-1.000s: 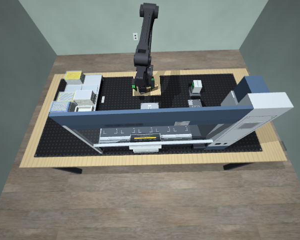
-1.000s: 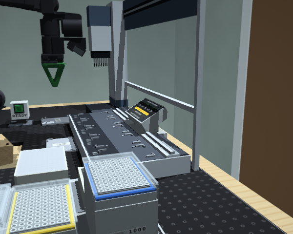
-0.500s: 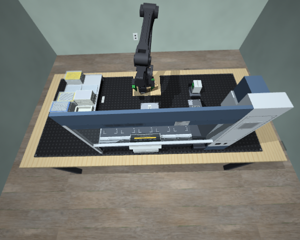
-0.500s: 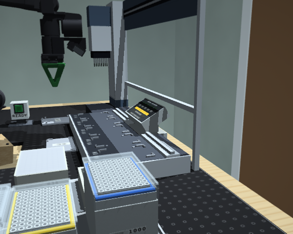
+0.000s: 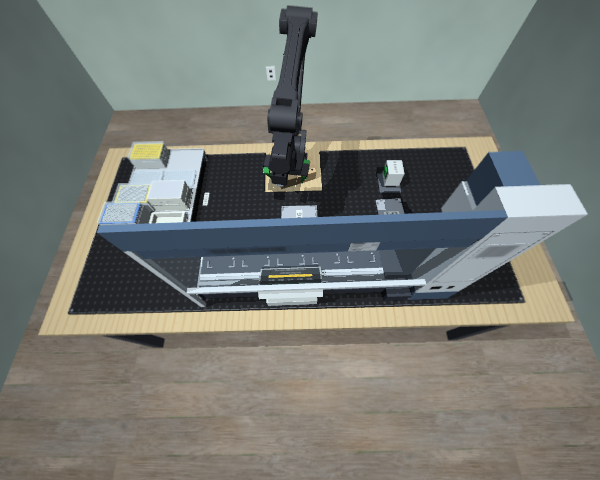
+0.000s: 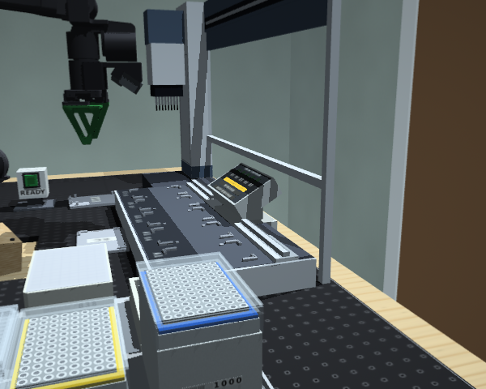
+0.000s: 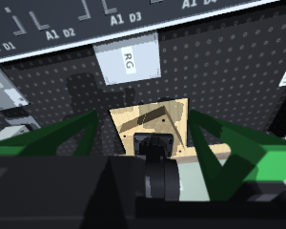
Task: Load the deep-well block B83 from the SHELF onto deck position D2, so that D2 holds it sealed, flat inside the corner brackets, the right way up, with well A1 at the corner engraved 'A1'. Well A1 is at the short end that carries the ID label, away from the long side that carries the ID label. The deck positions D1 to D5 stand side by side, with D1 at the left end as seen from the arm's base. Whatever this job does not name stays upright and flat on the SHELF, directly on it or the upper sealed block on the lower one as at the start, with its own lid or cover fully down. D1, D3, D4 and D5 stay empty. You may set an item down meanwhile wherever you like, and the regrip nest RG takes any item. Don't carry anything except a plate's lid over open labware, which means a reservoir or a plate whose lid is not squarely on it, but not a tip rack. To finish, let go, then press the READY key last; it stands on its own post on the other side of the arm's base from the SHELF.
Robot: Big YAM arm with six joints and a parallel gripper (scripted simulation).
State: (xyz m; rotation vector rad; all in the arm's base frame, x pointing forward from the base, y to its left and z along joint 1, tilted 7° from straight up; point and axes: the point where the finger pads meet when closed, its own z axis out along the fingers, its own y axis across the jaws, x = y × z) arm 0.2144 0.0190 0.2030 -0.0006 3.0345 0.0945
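Observation:
My gripper (image 5: 285, 174) hangs high above the arm's wooden base block, open and empty; it also shows in the exterior view (image 6: 85, 126) and in the wrist view (image 7: 143, 138). A white sealed deep-well block (image 6: 68, 267) stands on the SHELF (image 5: 160, 180) at the left; I cannot read its ID label. The deck (image 6: 185, 221) carries corner brackets, and all its positions look empty. The engraving 'A1 D2' (image 7: 61, 33) shows at the top left of the wrist view. The READY key (image 6: 32, 181) stands on its post to the right of the base (image 5: 393, 172).
The regrip nest RG (image 7: 129, 59) lies empty between base and deck. A blue-rimmed tip rack (image 6: 195, 291) and a yellow-rimmed one (image 6: 67, 343) stand on the SHELF. The blue gantry beam (image 5: 300, 229) spans above the deck, with a pipetting head (image 6: 164, 62) at the right end.

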